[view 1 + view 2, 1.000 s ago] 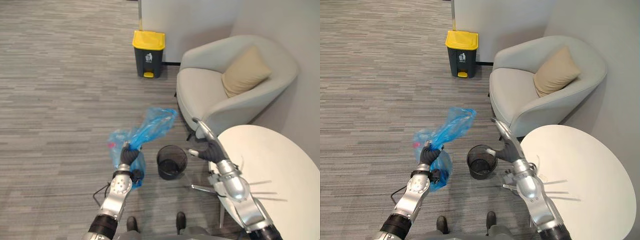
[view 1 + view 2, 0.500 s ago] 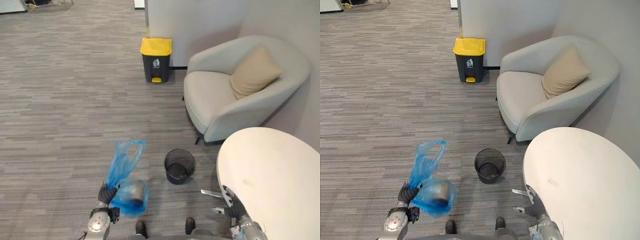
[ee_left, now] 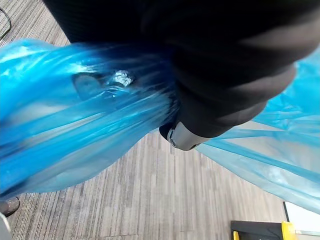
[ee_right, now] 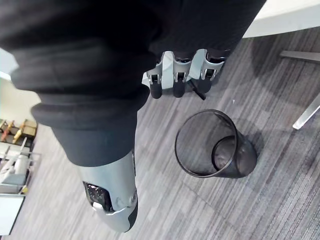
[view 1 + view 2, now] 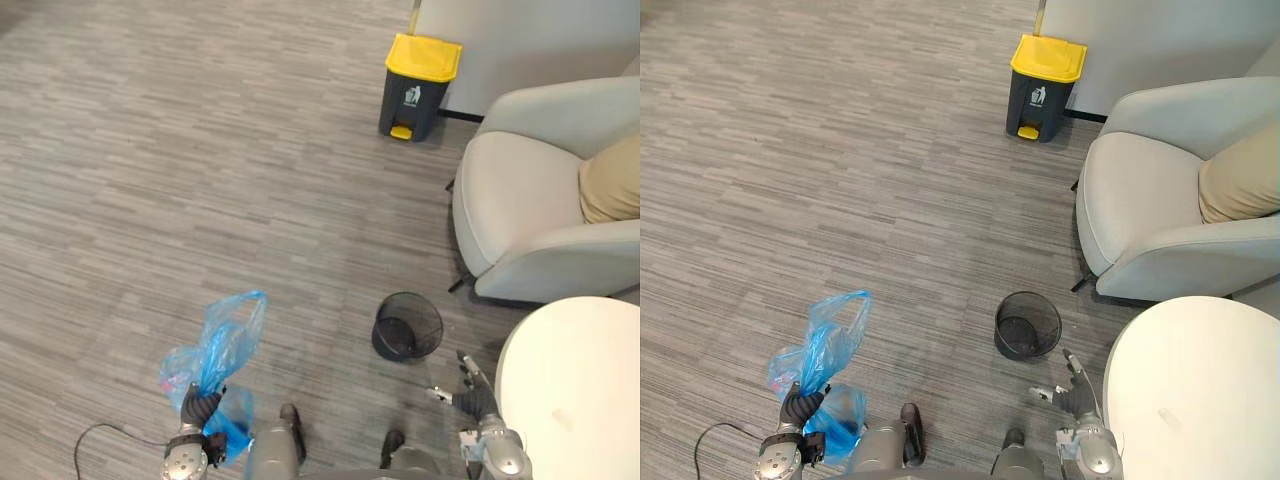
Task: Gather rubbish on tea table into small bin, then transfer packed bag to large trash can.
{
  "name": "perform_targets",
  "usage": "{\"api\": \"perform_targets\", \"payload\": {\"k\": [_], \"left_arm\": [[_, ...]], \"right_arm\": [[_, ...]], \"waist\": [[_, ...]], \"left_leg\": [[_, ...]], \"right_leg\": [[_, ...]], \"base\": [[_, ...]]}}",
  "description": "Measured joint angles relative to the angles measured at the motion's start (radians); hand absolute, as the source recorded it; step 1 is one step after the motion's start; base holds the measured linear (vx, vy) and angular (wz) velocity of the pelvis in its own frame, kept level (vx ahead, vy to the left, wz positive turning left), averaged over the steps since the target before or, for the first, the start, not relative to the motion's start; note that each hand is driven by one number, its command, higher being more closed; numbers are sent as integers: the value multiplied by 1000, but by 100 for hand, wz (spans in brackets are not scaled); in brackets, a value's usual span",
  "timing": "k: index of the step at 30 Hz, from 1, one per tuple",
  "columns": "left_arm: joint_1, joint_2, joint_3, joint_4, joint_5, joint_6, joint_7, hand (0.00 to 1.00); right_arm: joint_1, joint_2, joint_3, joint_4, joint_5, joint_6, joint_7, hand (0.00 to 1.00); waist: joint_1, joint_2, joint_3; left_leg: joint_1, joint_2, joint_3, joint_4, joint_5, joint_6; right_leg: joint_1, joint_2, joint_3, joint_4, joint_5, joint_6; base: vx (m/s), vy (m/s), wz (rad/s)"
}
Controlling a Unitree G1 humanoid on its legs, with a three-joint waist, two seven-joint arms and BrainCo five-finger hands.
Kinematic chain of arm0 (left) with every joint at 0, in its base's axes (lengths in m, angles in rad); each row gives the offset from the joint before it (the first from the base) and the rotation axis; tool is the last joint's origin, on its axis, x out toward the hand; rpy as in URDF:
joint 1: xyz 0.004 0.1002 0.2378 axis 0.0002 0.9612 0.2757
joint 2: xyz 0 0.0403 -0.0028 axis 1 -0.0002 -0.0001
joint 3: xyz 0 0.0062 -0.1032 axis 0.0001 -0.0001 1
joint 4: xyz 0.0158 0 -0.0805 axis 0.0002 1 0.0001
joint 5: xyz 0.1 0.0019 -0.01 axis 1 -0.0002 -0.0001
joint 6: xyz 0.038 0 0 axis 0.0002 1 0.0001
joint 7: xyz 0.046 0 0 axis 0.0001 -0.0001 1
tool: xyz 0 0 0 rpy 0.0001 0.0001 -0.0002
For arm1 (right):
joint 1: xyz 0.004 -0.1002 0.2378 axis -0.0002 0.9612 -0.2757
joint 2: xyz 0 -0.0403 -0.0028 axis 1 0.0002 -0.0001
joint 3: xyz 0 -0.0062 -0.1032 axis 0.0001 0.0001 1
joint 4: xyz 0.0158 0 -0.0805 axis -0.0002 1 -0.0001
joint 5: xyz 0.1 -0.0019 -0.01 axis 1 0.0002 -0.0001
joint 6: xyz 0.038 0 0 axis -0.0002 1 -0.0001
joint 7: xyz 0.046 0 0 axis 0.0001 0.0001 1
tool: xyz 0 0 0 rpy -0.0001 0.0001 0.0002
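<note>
One packed bag [image 5: 226,338], blue, is held at its gathered neck by the left hand [image 5: 200,406], fingers curled round the plastic. The load hangs beside and below the fist and the loose top stands above it. The right hand [image 5: 470,398] is empty, fingers relaxed, by the table [image 5: 590,400] edge. The can [image 5: 420,85], lid closed, stands well apart, ahead and to the right of the holding hand. Assessment: the carry runs diagonally over floor, passing left of the small bin [image 5: 408,326] and armchair [image 5: 530,200].
</note>
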Motion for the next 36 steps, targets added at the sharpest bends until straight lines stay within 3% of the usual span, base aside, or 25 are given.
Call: {"api": "perform_targets", "payload": {"k": [1,3,4,5,6,8,10,12,13,14,15,16,18,19,20,21,22,25,27,29,31,33,34,35,36], "left_arm": [[1,6,-1,-1,0,0,0,100],[-5,18,-28,-2,-1,4,3,100],[-10,30,-41,-3,-1,3,3,100],[-20,48,-52,-5,-1,3,3,100],[-27,53,-56,-5,-1,3,3,100],[-69,58,-68,-3,-2,2,3,100],[-116,48,-71,13,-1,1,3,100],[-141,42,-69,34,-1,0,4,100],[-135,41,-70,35,0,-4,3,100],[-114,42,-71,36,0,-6,2,100],[-114,19,-69,47,0,-3,3,100],[-100,-3,-67,44,0,-1,1,100],[-71,-35,-50,35,1,0,-1,100],[-65,-45,-43,33,1,0,-2,100],[-67,-52,-49,31,0,2,-5,100],[-67,-60,-51,24,0,2,-12,100],[-66,-74,-51,6,0,1,-17,100],[-64,-111,-51,-28,-1,-2,-20,100],[-49,-118,-60,-47,-1,-2,-19,100],[-36,-119,-83,-56,-1,-2,-20,100],[-15,-121,-100,-70,-1,-2,-20,100],[3,-112,-107,-98,-1,0,-18,100],[4,-99,-108,-127,-1,1,-18,100],[-15,-85,-121,-149,-1,1,-19,100],[-29,-84,-130,-151,-1,2,-19,100]], "right_arm": [[1,13,-6,1,3,2,-5,0],[-2,18,5,3,5,7,-7,0],[0,29,6,8,5,8,-6,0],[0,47,5,15,5,12,-6,0],[1,55,5,15,5,12,-6,0],[-11,54,2,26,5,12,-6,0],[-17,47,-6,47,6,13,-7,0],[-21,37,-6,76,5,16,-6,0],[-11,32,-4,78,5,16,-6,0],[12,30,-2,76,5,16,-6,0],[7,13,-3,79,5,18,-5,0],[0,4,3,63,4,19,-2,0],[-3,1,21,-12,3,18,-1,0],[-2,-2,27,-32,3,16,-1,0],[-1,1,27,-53,4,17,-5,0],[0,1,33,-76,4,16,-7,0],[-3,1,34,-102,4,14,-8,0],[-9,-15,36,-125,4,6,-10,0],[-24,-15,45,-118,4,9,-10,0],[-31,-16,44,-106,3,9,-12,0],[-15,-25,40,-99,-5,11,-20,0],[-5,-3,44,-77,-15,20,-22,0],[-3,17,43,-78,-16,20,-24,0],[5,28,44,-77,-18,22,-23,0],[4,33,44,-77,-18,22,-22,0]], "waist": [[2,-16,7],[-4,-23,20],[-11,-8,30],[-27,-16,34],[-32,-19,36],[-60,-9,43],[-81,8,54],[-96,14,59],[-108,10,56],[-120,-13,41],[-118,22,45],[-106,60,38],[-103,83,44],[-94,86,46],[-74,82,51],[-59,73,54],[-47,56,57],[1,56,55],[20,57,56],[30,59,50],[29,79,13],[33,32,-13],[34,4,-19],[17,-7,-14],[10,-8,-12]], "left_leg": [[-1,-8,5,30,-38,3],[39,-26,-11,56,-93,20],[59,-29,-22,46,-102,26],[98,-39,-40,10,-105,30],[121,-45,-46,-14,-104,32],[190,-63,-82,-88,-107,25],[248,-72,-112,-141,-102,15],[327,-82,-129,-190,-81,-35],[375,-88,-138,-200,-79,-68],[417,-97,-150,-183,-92,-96],[435,-72,-148,-158,-100,-111],[408,-17,-137,-52,-78,-154],[273,50,-131,273,95,-125],[240,82,-131,368,128,-129],[200,123,-117,511,106,-121],[169,125,-113,573,77,-112],[122,121,-84,593,54,-76],[-26,101,-32,471,4,-39],[-92,59,-65,277,3,-36],[-103,8,-111,11,42,-85],[-97,-10,-125,-59,89,-70],[-67,-31,-58,-9,112,-27],[-39,-45,-16,18,74,6],[2,-57,-9,26,34,26],[27,-61,-7,22,17,29]], "right_leg": [[-8,-24,6,65,-29,-14],[-131,-60,94,364,10,-115],[-186,-44,137,465,6,-113],[-218,-8,149,509,-46,-82],[-230,13,146,505,-65,-83],[-305,97,131,424,-86,-84],[-361,133,112,305,-68,-88],[-387,148,112,155,22,-118],[-394,146,110,109,103,-145],[-397,134,112,145,218,-204],[-399,145,102,205,171,-210],[-386,173,79,241,109,-228],[-320,232,89,226,46,-264],[-281,256,100,202,37,-270],[-191,300,134,151,29,-278],[-124,313,160,114,23,-287],[-51,314,199,69,18,-293],[77,314,301,-36,4,-294],[124,310,367,-69,-26,-276],[154,297,427,-71,-89,-248],[168,290,480,-16,-178,-220],[148,245,492,118,-236,-157],[88,212,476,284,-238,-93],[-3,194,451,512,-184,23],[-49,184,437,619,-179,32]], "base": [[267,253,14],[292,212,8],[400,210,27],[288,104,33],[417,62,32],[480,32,45],[497,-18,74],[592,-79,77],[663,-172,88],[660,-209,72],[671,-192,28],[664,-187,-17],[742,-240,-38],[666,-220,-75],[620,-151,-78],[693,-135,-91],[527,-69,-67],[458,23,-92],[427,142,-105],[469,248,-101],[548,303,-88],[634,289,-101],[712,276,-57],[586,229,-40],[650,224,-26]]}}
